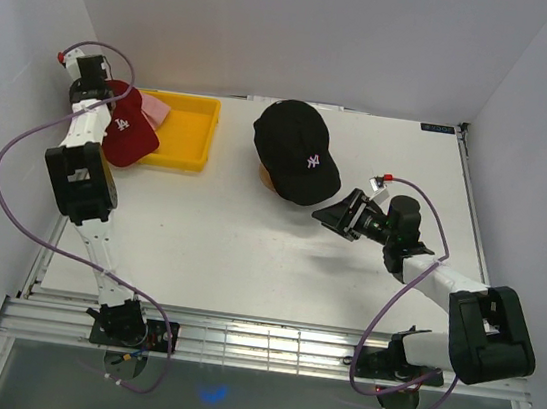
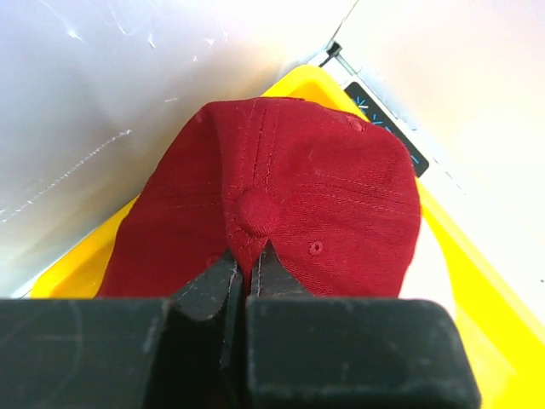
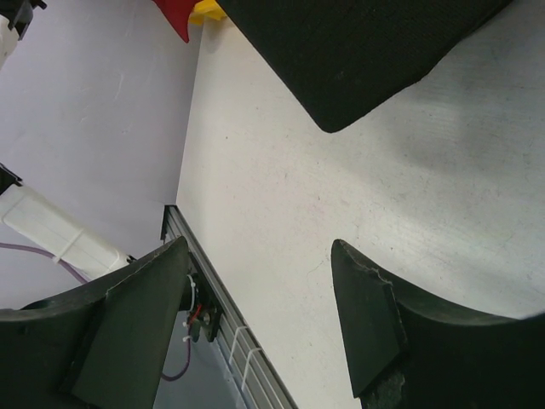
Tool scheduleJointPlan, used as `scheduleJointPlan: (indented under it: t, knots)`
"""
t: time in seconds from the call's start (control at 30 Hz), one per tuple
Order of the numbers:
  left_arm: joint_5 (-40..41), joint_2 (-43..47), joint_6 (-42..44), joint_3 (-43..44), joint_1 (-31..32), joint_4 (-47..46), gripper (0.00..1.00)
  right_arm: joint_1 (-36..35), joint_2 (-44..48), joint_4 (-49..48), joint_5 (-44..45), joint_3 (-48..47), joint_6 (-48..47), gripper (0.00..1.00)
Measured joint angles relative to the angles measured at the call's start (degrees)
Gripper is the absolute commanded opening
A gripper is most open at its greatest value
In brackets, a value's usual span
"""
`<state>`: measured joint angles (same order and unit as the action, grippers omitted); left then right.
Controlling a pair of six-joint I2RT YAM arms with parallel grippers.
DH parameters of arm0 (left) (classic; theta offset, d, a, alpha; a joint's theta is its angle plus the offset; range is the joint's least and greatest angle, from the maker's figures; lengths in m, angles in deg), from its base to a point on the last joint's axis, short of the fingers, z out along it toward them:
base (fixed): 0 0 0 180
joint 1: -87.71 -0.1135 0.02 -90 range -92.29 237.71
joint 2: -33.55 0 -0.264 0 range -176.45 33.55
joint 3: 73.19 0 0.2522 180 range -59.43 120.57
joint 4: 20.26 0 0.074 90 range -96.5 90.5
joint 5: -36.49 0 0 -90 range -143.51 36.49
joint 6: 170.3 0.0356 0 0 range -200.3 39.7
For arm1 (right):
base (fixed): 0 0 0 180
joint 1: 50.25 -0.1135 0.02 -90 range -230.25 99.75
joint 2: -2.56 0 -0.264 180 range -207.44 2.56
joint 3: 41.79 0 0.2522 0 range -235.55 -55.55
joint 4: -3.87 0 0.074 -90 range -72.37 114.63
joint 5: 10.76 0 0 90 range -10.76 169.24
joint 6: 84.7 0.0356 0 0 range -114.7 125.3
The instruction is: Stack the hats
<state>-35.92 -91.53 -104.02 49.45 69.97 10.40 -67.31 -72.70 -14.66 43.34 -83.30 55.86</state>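
Your left tool pinched the crown of the red fabric cap; it likely needed lifting onto the black fabric cap. Right tool gaped empty.

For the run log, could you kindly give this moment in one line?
left gripper: shut on red cap | right gripper: open, near black cap

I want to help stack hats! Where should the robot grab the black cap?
Probably by the brim, coming from the near right. The black cap has a flat, thin brim that juts toward the open right gripper, so the fingers could slide over and under it.
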Motion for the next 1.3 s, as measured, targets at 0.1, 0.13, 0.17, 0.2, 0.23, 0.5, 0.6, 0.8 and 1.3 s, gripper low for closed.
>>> scheduleJointPlan:
  t: [0.1,0.13,0.17,0.2,0.23,0.5,0.6,0.8,1.3]
  knots:
    - [0.0,1.03,-0.17,0.17,-0.02,0.76,0.0,-0.15,0.2,0.44,0.22,0.0,-0.09,0.73]
    - [0.02,1.33,-0.31,0.39,-0.02,1.14,0.0,-0.24,0.31,0.68,0.31,0.0,-0.15,0.73]
    - [-0.02,1.7,-0.52,0.63,-0.02,1.36,0.0,-0.33,0.42,0.85,0.42,0.0,-0.2,0.73]
    - [-0.04,2.1,-0.72,0.9,-0.02,1.6,0.0,-0.37,0.52,1.05,0.59,0.0,-0.22,0.73]
    - [-0.2,2.56,-0.98,1.16,-0.02,1.92,0.0,-0.5,0.7,1.33,0.74,-0.02,-0.22,0.73]
    - [-2.08,7.93,-4.46,3.06,-0.02,4.07,0.0,-1.84,3.37,4.09,2.21,-1.73,-0.55,0.73]
    - [-2.95,10.54,-6.47,3.5,-0.02,6.08,0.0,-2.45,5.01,5.57,2.84,-2.86,-0.87,0.73]
    - [-6.32,17.25,-12.31,3.78,0.02,10.4,0.0,-5.31,7.96,7.39,5.09,-5.97,-0.39,0.74]
    - [-9.9,40.65,-24.22,-10.71,11.89,18.45,0.0,-25.75,3.23,-1.92,19.85,-13.38,6.95,0.79]
